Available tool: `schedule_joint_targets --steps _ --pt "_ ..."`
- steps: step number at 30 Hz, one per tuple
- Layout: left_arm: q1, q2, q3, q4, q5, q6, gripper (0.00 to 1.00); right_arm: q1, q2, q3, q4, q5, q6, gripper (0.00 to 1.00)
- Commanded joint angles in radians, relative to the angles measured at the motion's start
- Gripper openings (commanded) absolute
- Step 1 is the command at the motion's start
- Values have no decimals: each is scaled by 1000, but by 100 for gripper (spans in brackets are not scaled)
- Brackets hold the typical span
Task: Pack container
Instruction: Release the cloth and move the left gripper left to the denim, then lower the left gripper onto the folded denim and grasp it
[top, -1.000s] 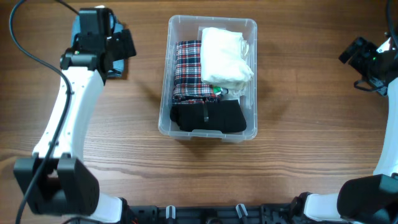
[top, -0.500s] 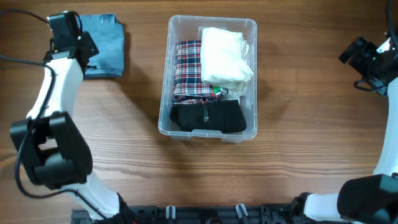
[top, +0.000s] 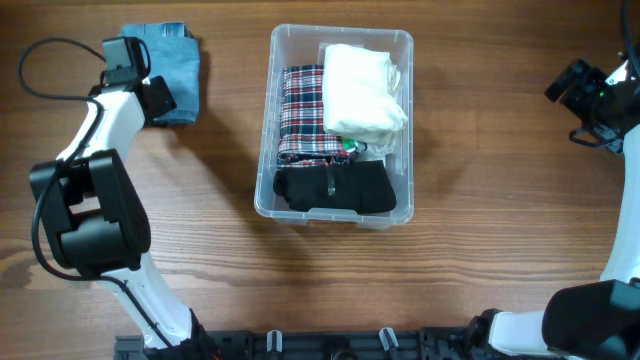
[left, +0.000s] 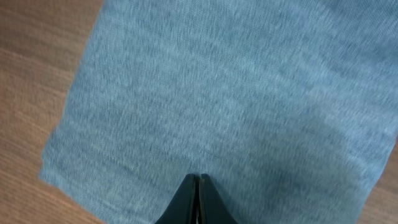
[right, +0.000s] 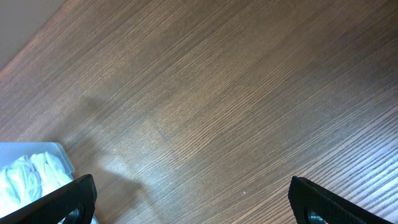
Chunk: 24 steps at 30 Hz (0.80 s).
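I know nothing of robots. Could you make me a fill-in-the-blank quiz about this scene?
The folded blue cloth lies outside the large clear plastic rectangular bin, on the wooden ___.
The bin holds a white folded cloth, a red checked cloth and a ___ one.
The left hand, over the blue cloth, is ___.
The right hand is ___.
Missing: table; black; shut; open.
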Motion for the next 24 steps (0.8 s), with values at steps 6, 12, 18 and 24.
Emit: schedule_joint_targets --steps 6,12,18,24 --pt "5 15 -5 -112 145 8 4 1 7 12 3 3 8 100" --pt "4 14 -5 -170 211 -72 4 1 7 12 3 3 8 100" --pt "0 -45 -5 -177 232 -62 4 1 7 12 3 3 8 100" --pt "-2 -243 -5 -89 232 -63 4 1 7 12 3 3 9 100"
